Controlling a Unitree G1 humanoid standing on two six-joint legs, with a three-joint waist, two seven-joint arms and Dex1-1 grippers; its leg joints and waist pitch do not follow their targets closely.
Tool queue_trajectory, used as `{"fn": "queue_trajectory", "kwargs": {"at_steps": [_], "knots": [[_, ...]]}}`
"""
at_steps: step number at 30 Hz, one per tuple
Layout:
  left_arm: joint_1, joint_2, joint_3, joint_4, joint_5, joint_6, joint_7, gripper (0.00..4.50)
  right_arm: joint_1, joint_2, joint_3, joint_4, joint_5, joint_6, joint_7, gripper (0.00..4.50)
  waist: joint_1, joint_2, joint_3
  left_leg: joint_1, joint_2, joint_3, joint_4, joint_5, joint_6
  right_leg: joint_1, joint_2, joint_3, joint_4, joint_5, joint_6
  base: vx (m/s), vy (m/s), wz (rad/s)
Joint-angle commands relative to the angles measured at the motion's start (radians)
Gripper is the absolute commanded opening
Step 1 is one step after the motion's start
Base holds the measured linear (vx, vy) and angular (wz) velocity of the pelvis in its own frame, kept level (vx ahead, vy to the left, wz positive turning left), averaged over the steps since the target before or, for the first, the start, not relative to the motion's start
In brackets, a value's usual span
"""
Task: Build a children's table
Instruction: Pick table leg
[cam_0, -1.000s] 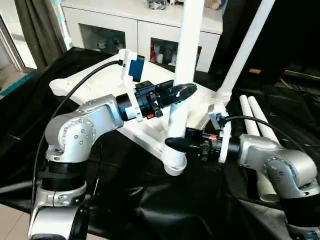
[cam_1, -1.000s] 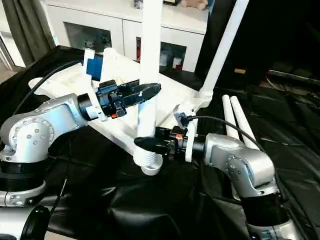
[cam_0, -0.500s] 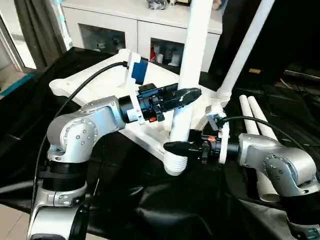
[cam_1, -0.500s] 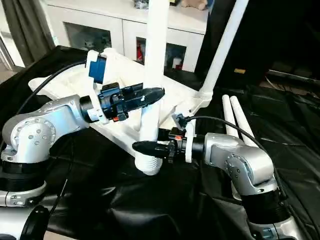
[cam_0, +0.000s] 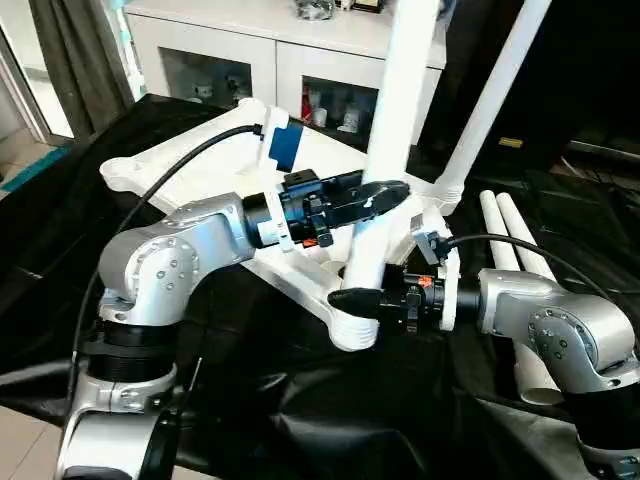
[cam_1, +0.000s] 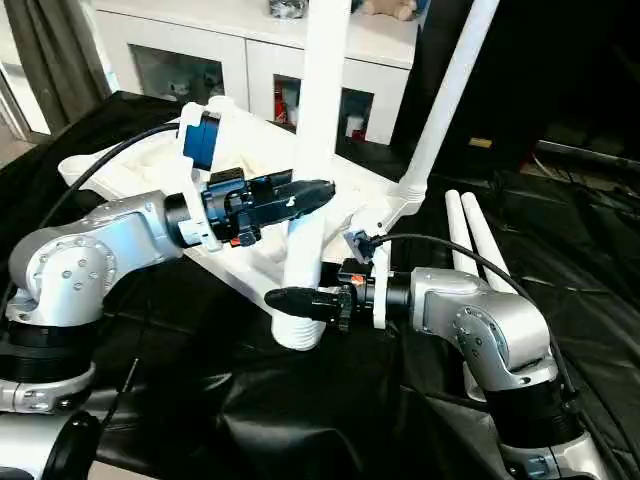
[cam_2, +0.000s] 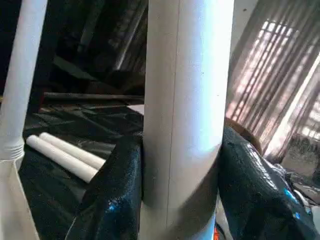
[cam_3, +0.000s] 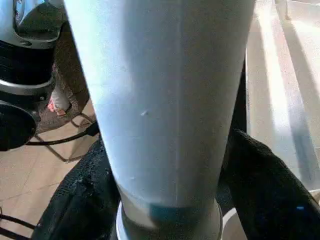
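We are seating a leg (cam_0: 398, 150) in the near corner socket (cam_0: 350, 328) of the upturned top (cam_0: 200, 165); left gripper (cam_0: 385, 195) clasping it halfway open, right gripper (cam_0: 350, 298) bracketing it low, grip unclear; next, likely pressing it home

A black plastic sheet (cam_0: 300, 400) is lying under both pincers. A white glass-door cabinet (cam_0: 270, 60) is standing far beyond them.

The upright leg (cam_0: 400, 120) runs off the top edge, its upper end cut away, and the far leg (cam_0: 495, 90) does too. Where the upright leg meets the corner socket (cam_0: 350, 330) is masked by the right gripper (cam_0: 355, 298), so its seating can't be judged. The two spare legs (cam_0: 515, 240) vanish behind the right forearm (cam_0: 545, 320)
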Motion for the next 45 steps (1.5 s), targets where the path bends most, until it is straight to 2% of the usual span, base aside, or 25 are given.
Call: {"fn": "queue_trajectory", "kwargs": {"at_steps": [1, 12, 13, 15, 17, 24, 38, 44, 45], "knots": [[-0.025, -0.006, -0.016, -0.004, -0.012, -0.009, -0.008, 1.84, -0.010, -0.002, 0.001, -0.004, 0.001, 0.012, 0.001, 3.01, 0.005, -0.003, -0.070, 0.010, 0.033, -0.009, -0.064, -0.146, -0.029, 0.052, -0.081, 0.047, -0.069, -0.223, -0.123, 0.000, 0.000, 0.00], [-0.025, -0.003, -0.021, -0.004, -0.012, -0.006, -0.021, 1.84, -0.008, 0.005, -0.007, -0.003, 0.014, 0.016, -0.007, 3.01, 0.005, -0.001, -0.070, 0.010, 0.033, -0.010, -0.064, -0.145, -0.030, 0.052, -0.080, 0.047, -0.068, -0.213, -0.126, 0.000, 0.000, 0.00], [-0.026, -0.003, -0.022, -0.003, -0.012, -0.006, -0.023, 1.84, -0.008, 0.006, -0.009, -0.002, 0.015, 0.015, -0.008, 2.73, 0.004, -0.001, -0.070, 0.010, 0.033, -0.010, -0.064, -0.149, -0.031, 0.052, -0.081, 0.047, -0.069, -0.217, -0.127, 0.000, 0.000, 0.00], [-0.026, -0.003, -0.022, -0.003, -0.011, -0.006, -0.023, 1.84, -0.008, 0.007, -0.010, -0.001, 0.015, 0.014, -0.008, 2.67, 0.004, 0.000, -0.070, 0.010, 0.033, -0.010, -0.065, -0.153, -0.032, 0.052, -0.081, 0.047, -0.069, -0.220, -0.127, 0.000, 0.000, 0.00], [-0.027, -0.003, -0.022, -0.003, -0.012, -0.005, -0.024, 1.84, -0.009, 0.008, -0.011, 0.000, 0.016, 0.014, -0.008, 2.41, 0.004, 0.000, -0.070, 0.011, 0.033, -0.010, -0.065, -0.153, -0.032, 0.052, -0.081, 0.047, -0.069, -0.216, -0.128, 0.000, 0.000, 0.00], [-0.025, -0.001, -0.024, -0.005, -0.012, -0.003, -0.028, 1.84, -0.011, 0.010, -0.013, 0.002, 0.018, 0.014, -0.007, 2.04, 0.004, -0.001, -0.070, 0.011, 0.033, -0.010, -0.065, -0.154, -0.034, 0.052, -0.081, 0.047, -0.069, -0.221, -0.126, 0.000, 0.000, 0.00], [0.000, 0.001, -0.008, -0.027, -0.021, -0.014, -0.019, 1.82, -0.007, 0.015, -0.016, 0.007, 0.010, -0.005, -0.012, 1.98, 0.005, 0.002, -0.070, 0.010, 0.033, -0.010, -0.065, -0.156, -0.036, 0.053, -0.081, 0.047, -0.068, -0.209, -0.130, 0.000, 0.000, 0.00], [0.003, -0.008, 0.003, -0.015, 0.002, -0.038, 0.014, 1.82, -0.004, 0.015, -0.017, 0.005, 0.010, -0.007, -0.013, 1.97, 0.005, 0.003, -0.071, 0.011, 0.034, -0.011, -0.065, -0.160, -0.038, 0.052, -0.081, 0.047, -0.068, -0.210, -0.129, 0.000, 0.000, 0.00], [-0.004, -0.021, 0.025, -0.002, -0.013, -0.042, 0.025, 2.38, -0.003, 0.015, -0.019, 0.004, 0.011, -0.008, -0.013, 1.96, 0.006, 0.007, -0.071, 0.011, 0.033, -0.012, -0.065, -0.160, -0.038, 0.052, -0.081, 0.047, -0.067, -0.206, -0.131, 0.000, 0.000, 0.00]]}}
